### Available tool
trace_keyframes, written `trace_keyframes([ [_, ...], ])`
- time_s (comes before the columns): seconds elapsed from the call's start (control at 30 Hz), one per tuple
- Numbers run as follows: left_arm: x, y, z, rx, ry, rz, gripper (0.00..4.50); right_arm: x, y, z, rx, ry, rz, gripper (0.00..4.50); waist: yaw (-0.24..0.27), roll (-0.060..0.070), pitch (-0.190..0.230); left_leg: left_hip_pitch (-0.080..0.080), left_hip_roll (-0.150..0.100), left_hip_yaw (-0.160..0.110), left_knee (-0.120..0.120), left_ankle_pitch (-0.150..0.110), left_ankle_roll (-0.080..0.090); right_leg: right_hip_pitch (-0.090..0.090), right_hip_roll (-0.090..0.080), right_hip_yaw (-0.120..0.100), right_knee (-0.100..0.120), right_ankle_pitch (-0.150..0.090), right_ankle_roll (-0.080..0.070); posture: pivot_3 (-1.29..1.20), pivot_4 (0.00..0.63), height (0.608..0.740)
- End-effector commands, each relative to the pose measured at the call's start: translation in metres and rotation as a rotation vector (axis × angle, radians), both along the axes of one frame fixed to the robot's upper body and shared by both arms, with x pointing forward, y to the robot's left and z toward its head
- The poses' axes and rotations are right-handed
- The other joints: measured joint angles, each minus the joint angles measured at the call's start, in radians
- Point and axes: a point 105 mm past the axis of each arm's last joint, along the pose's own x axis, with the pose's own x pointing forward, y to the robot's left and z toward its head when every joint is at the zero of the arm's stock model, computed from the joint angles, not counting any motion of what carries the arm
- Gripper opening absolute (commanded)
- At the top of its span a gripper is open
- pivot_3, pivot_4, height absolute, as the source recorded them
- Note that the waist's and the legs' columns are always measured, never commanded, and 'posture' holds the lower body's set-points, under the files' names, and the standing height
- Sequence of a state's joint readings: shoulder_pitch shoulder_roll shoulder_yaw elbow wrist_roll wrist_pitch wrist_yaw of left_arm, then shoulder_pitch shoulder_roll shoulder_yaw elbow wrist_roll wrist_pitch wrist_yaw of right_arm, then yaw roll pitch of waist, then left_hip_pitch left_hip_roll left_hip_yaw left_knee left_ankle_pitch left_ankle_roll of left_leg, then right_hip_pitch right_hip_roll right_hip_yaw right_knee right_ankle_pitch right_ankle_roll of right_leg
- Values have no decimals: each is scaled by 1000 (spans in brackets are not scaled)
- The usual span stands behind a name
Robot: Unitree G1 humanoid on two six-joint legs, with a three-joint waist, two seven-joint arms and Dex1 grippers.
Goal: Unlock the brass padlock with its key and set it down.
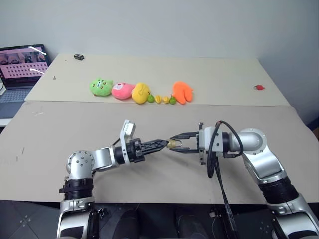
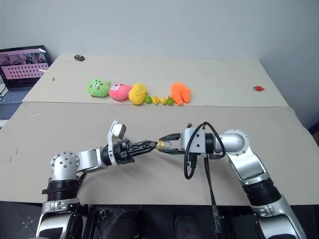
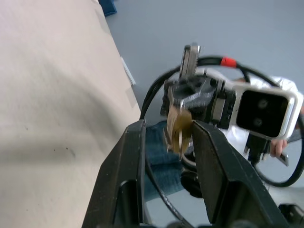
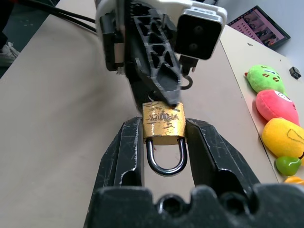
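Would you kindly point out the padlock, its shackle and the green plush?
padlock (image 4: 164,124), right wrist view, brass body.
shackle (image 4: 166,167), right wrist view, bottom of the loop.
green plush (image 1: 101,86), left eye view, middle.

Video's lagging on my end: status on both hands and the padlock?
Right hand clamped on the brass padlock, held above the table. Left hand closed, tips at the lock's keyhole end. Shackle looks shut. Nothing in the way.

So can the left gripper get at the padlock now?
Probably yes. The right gripper holds the padlock by its sides above the table, leaving its far end bare. The left gripper's tips meet that end, with nothing between.
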State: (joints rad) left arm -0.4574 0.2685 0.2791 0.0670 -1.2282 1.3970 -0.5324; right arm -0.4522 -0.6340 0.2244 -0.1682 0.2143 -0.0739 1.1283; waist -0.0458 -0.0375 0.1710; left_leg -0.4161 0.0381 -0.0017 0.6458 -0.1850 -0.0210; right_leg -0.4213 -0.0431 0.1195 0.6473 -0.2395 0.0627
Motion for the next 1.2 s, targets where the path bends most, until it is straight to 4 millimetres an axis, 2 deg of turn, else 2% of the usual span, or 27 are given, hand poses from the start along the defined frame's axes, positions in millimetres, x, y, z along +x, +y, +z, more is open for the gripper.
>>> trace_keyframes([
  [0.03,-1,3,3,-11,-1,2,1559,-5,6,17,43,-64,39,910,0,0,0,0,0,0,0,0,0,0,0,0,0,0,0,0,150,717],
  [0.3,-12,0,1,10,-2,-53,1559,4,2,17,23,-80,13,910,-1,0,0,0,0,0,0,0,0,0,0,0,0,0,0,0,150,717],
  [0.73,-13,13,-1,16,22,-37,1559,10,-5,11,18,-61,-13,910,-1,0,0,0,0,0,0,0,0,0,0,0,0,0,0,0,150,717],
  [1.2,-10,5,-2,-5,30,-33,1559,8,-2,20,15,-89,8,910,-1,0,0,0,0,0,0,0,0,0,0,0,0,0,0,0,150,717],
])
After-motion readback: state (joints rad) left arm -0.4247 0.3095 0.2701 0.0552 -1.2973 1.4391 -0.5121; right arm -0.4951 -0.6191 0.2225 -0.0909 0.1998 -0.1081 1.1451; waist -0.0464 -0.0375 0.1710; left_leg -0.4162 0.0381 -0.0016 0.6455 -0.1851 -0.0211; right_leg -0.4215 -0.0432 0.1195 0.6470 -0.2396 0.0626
